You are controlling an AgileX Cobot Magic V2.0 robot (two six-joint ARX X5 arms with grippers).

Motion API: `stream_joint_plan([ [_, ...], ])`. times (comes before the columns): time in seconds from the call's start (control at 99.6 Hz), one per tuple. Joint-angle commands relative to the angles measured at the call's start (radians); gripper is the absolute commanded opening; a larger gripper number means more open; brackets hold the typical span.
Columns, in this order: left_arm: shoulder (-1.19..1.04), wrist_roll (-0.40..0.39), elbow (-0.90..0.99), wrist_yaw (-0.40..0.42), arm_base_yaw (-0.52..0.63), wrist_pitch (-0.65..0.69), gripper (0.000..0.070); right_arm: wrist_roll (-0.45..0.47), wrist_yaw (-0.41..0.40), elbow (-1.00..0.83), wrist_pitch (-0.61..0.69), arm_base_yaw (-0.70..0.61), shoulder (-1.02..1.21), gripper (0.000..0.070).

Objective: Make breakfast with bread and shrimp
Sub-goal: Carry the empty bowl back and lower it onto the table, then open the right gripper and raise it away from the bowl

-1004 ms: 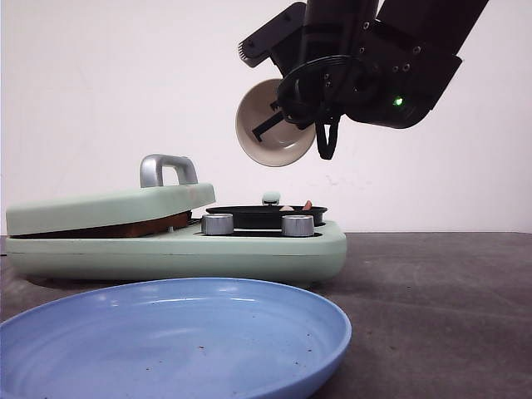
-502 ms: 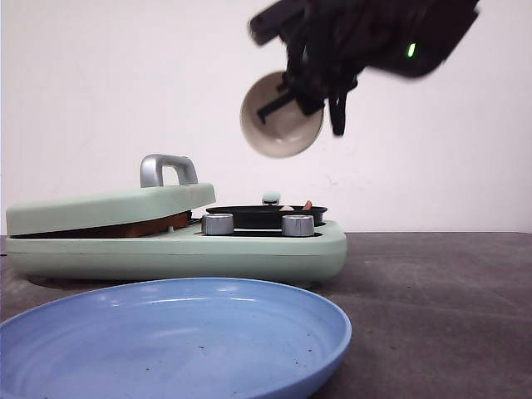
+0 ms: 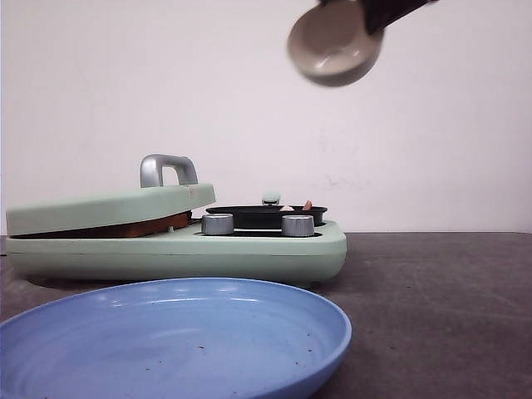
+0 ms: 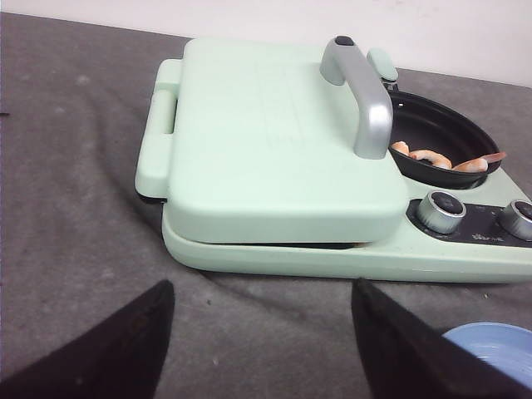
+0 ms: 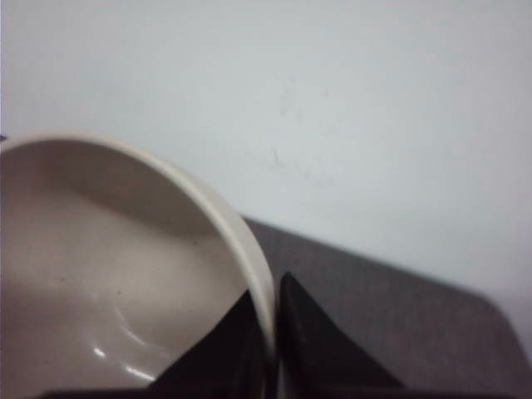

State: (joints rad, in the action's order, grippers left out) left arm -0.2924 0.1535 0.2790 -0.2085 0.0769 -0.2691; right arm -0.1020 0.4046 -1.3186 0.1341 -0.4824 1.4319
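A mint-green breakfast maker (image 3: 174, 241) stands on the table, its lid (image 4: 266, 141) down over the bread, of which only a brown edge (image 3: 125, 229) shows. Several shrimp (image 4: 432, 158) lie in its black pan (image 4: 440, 133); they also peek over the pan's rim in the front view (image 3: 306, 204). My right gripper (image 5: 273, 332) is shut on the rim of an empty beige bowl (image 5: 108, 283), held high and tilted at the top of the front view (image 3: 334, 43). My left gripper (image 4: 262, 332) is open and empty, above bare table in front of the maker.
A large empty blue plate (image 3: 166, 332) sits at the near edge, in front of the maker; its rim shows in the left wrist view (image 4: 495, 349). Two silver knobs (image 3: 218, 224) sit on the maker's front. Dark grey table (image 3: 440, 307) extends to the right.
My right gripper has lifted the bowl up and to the right, almost out of the top of the front view. The maker and plate have not moved.
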Motion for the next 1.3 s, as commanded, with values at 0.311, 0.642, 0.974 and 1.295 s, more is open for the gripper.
stream_joint_plan([
  [0.311,-0.001,0.023,0.004,0.003,0.002,0.008,0.0353,0.294,-0.327,-0.255,0.484,0.21,0.005,0.0],
  [0.642,-0.001,0.024,0.004,0.002,0.002,0.007,0.0353,0.296,-0.635,-0.254,0.771,0.41,0.474,0.0],
  [0.974,-0.001,0.024,0.004,0.002,0.002,0.007,0.0353,0.296,-0.632,-0.253,0.725,0.414,0.561,0.0],
  [1.295,-0.001,0.024,0.004,0.002,0.002,0.007,0.0353,0.296,-0.631,-0.252,0.695,0.415,0.584,0.0],
])
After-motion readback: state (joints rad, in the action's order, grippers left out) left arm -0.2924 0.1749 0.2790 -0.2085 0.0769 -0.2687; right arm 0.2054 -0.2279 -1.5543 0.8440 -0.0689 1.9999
